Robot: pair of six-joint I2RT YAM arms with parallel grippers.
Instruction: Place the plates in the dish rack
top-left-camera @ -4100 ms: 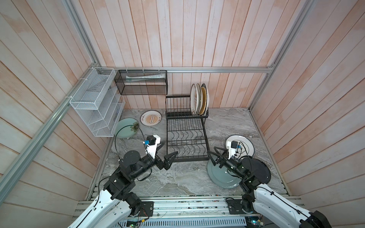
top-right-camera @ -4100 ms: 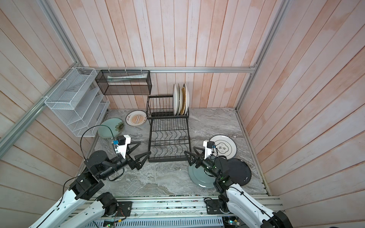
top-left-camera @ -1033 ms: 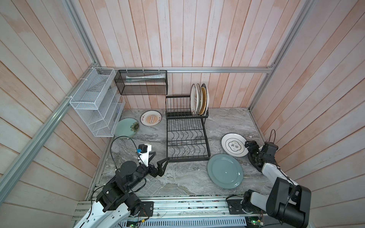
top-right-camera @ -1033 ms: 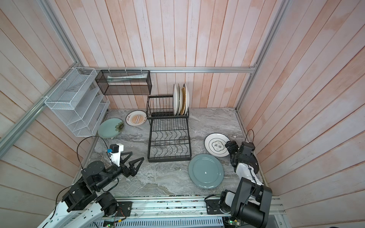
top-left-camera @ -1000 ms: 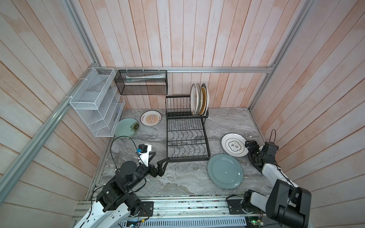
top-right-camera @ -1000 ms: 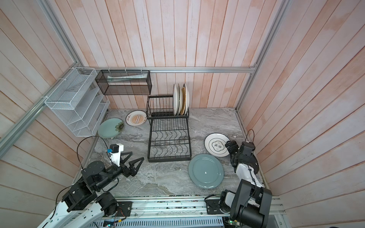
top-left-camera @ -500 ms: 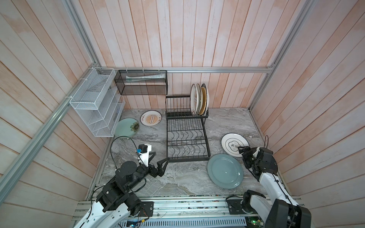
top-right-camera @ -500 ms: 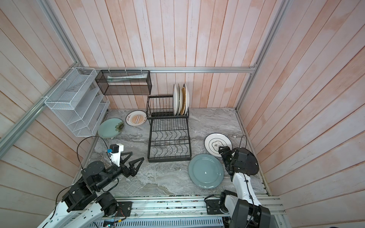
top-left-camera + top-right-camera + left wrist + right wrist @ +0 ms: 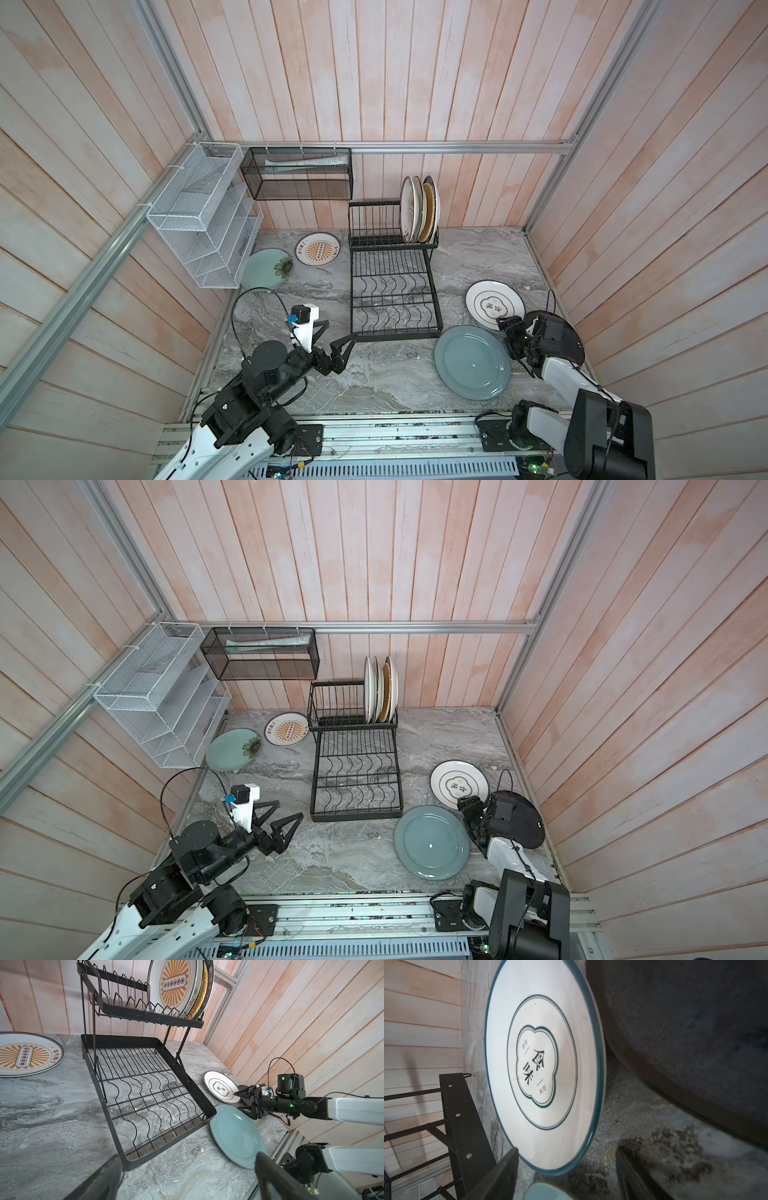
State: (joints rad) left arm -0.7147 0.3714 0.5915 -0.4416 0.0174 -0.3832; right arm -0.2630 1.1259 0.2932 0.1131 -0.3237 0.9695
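Both top views show the rack (image 9: 392, 296) in the middle of the desk (image 9: 374, 384). To its left lie a sunburst plate (image 9: 318, 248) and a green plate (image 9: 266, 270), whose far edge is hidden under a white mesh organizer (image 9: 195, 226) on the side wall. Beside that hangs a black mesh basket (image 9: 297, 176) with something long and pale inside, too small to name. To the rack's right lie a ringed plate (image 9: 494, 305), a blue plate (image 9: 471, 362) and a black plate (image 9: 571, 347). The blue plate's rim sits just beside the rack's front right corner. The right arm (image 9: 561, 374) covers much of the black plate.

The right hand (image 9: 240, 1100) is low at the ringed plate's near edge, jaws apart with that rim between them. Nothing is gripped, and I cannot tell whether a finger touches the plate. In the right wrist view the black plate is a dark blur beside the ringed plate, and only a sliver of the blue plate shows at the frame's edge.

The left hand (image 9: 287, 809) hovers near the rack's front left corner, jaws wide, holding nothing. In the left wrist view only its blurred fingertips (image 9: 99, 1180) show.

Racked plates (image 9: 419, 216) stand on edge at the right end of the rack's upper tier, a sunburst one in front and a yellow one behind. Their count is hard to tell.
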